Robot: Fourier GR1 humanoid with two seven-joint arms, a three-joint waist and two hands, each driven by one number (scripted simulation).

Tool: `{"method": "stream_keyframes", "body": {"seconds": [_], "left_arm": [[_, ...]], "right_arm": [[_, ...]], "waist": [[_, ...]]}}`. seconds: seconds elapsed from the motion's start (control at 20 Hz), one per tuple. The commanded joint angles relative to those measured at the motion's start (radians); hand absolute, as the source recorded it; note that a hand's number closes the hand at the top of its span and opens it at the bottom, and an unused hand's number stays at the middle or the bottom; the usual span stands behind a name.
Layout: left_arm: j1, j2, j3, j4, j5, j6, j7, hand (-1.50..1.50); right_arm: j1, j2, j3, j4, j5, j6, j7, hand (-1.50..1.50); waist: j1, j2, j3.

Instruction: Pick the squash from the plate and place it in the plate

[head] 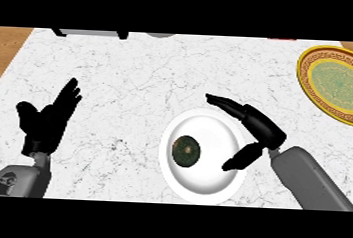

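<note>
A dark green round squash (186, 151) lies on a white plate (210, 185) near the counter's front middle. My right hand (259, 128) hovers over the plate's right rim, open, fingers stretched toward the upper left and thumb pointing down-left, just right of the squash and not touching it. A yellow plate with a green centre (314, 86) sits at the far right edge, partly cut off. My left hand (48, 119) rests open at the lower left, fingers up.
The white marble counter (137, 79) has a wooden edge at the far left. A grey appliance (91, 33) and a round grey object (161, 35) sit at the back edge.
</note>
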Motion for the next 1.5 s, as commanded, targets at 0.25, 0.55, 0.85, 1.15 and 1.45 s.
{"method": "stream_keyframes", "body": {"seconds": [0.25, 0.55, 0.85, 1.15, 1.45], "left_arm": [[-0.03, -0.012, 0.023, 0.026, -0.022, -0.007, 0.0, 0.0], [-0.055, -0.053, 0.02, 0.041, -0.038, 0.01, 0.015, 0.0], [-0.011, -0.006, 0.061, -0.023, -0.023, -0.043, 0.059, 0.0], [0.063, -0.047, 0.051, -0.034, -0.055, -0.053, -0.028, 0.0], [-0.021, -0.058, 0.07, -0.031, -0.069, -0.044, 0.054, 0.0]], "right_arm": [[-0.013, 0.02, 0.092, -0.116, 0.178, 0.078, 0.238, -1.5], [-0.048, -0.018, 0.052, -0.064, 0.289, 0.111, 0.254, -1.5], [-0.042, 0.058, 0.083, -0.067, 0.419, 0.156, 0.357, -1.5], [-0.005, 0.179, 0.114, -0.111, 0.509, 0.205, 0.465, -1.5], [-0.095, 0.259, 0.026, 0.116, 0.609, 0.15, 0.374, -1.5]], "waist": [[-0.004, -0.001, 0.0], [-0.002, 0.001, 0.0], [0.002, 0.001, 0.0], [0.002, 0.0, 0.0], [0.005, 0.002, 0.0]]}}
